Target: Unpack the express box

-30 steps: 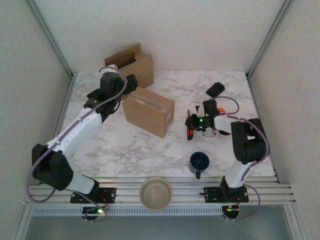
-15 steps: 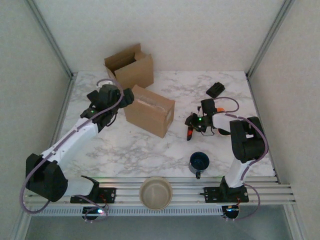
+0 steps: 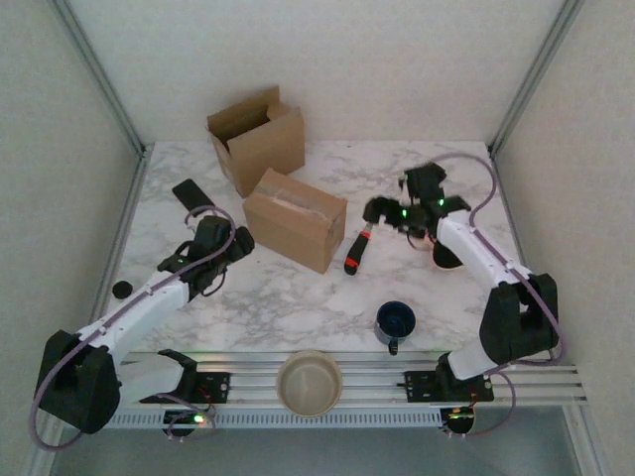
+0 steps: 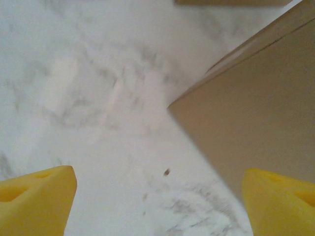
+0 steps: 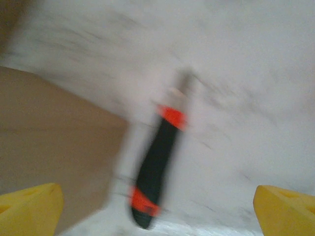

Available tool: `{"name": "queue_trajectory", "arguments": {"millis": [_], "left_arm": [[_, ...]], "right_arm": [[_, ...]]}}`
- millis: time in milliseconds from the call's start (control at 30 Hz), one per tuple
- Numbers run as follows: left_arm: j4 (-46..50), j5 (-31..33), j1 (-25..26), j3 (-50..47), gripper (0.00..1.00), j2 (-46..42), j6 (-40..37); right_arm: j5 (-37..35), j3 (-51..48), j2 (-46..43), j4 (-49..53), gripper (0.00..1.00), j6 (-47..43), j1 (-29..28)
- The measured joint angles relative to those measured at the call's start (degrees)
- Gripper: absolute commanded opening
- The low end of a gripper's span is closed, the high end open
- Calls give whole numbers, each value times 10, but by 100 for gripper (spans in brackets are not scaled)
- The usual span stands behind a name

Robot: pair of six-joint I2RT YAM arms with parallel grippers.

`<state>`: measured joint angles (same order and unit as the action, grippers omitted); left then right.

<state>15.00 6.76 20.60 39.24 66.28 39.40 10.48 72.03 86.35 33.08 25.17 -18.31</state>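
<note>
The sealed brown cardboard box [image 3: 295,218] is sitting on the white marble desk [image 3: 298,297]. The left end effector [image 3: 241,241] is gaping empty beside it. The right end effector [image 3: 375,210] is spread wide, holding nothing, near a black-and-orange utility knife [image 3: 355,251] lying on the desk.

Knife [image 3: 354,250] right of sealed box [image 3: 295,218]; open box [image 3: 258,139] behind it.

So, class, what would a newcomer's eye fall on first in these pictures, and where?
The closed cardboard box in the middle of the marble table, with an open box behind it. Just right of it lies a red-and-black cutter, the open right gripper just beyond its far end.
</note>
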Motion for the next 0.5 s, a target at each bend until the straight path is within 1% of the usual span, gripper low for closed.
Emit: {"name": "queue_trajectory", "arguments": {"millis": [67, 133, 200, 300, 400, 467, 500], "left_arm": [[-7, -13, 1, -16, 84, 23, 12], [-18, -21, 5, -19, 85, 57, 22], [-37, -24, 9, -19, 87, 89, 30], [-52, -23, 11, -14, 88, 120, 36], [-59, -15, 10, 16, 89, 162, 35], [-64, -7, 10, 42, 89, 190, 33], [-68, -5, 9, 53, 89, 202, 31]], "right_arm": [[26, 112, 25, 24, 99, -51, -12], [59, 216, 69, 35, 99, -99, -21], [94, 306, 132, 42, 99, -138, -27], [143, 410, 246, 54, 99, -162, -29], [188, 463, 351, 53, 99, -154, -29], [212, 452, 393, 46, 99, -134, -30], [218, 433, 398, 34, 99, -121, -32]]}}
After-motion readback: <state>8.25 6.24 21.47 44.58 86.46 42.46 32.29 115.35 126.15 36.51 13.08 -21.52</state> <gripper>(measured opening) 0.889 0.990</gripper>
